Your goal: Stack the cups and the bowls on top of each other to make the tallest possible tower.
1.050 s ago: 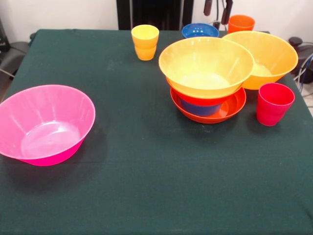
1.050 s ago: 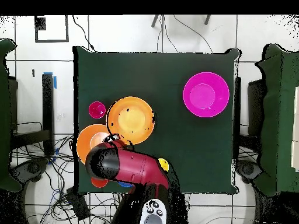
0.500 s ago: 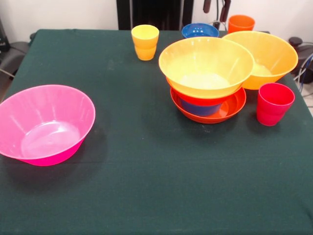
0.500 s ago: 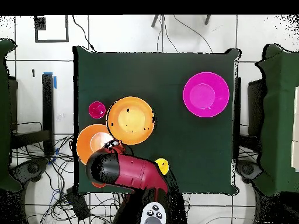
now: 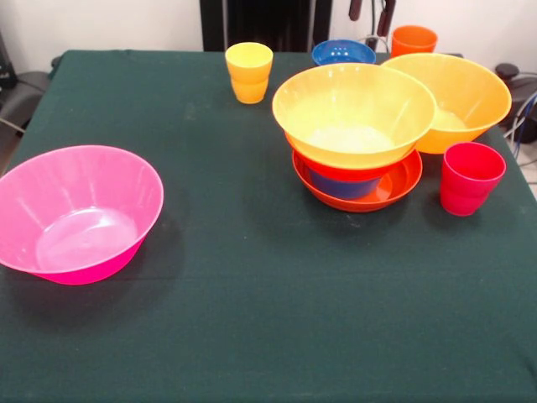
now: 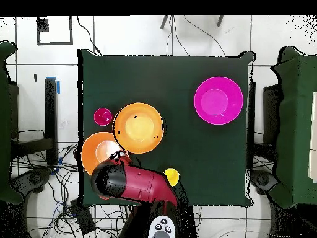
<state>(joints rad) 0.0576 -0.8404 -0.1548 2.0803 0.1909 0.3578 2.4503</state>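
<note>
- At the bench's back edge, the tool barely showed; its state, impossible to tell.
- The tower stood mid-bench, pink bowl well apart.
- Risk: a wide top bowl could've slid off, nudged sideways.

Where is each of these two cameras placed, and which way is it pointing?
Front view: across the table from the robot, looking over the cloth; only dark pincer tips show at the top edge.
Overhead view: above the table, looking straight down; the red and black arm reaches in from the bottom.
Both show the pink bowl standing alone, the tower of nested bowls, the red-pink cup beside it and the yellow cup.
</note>
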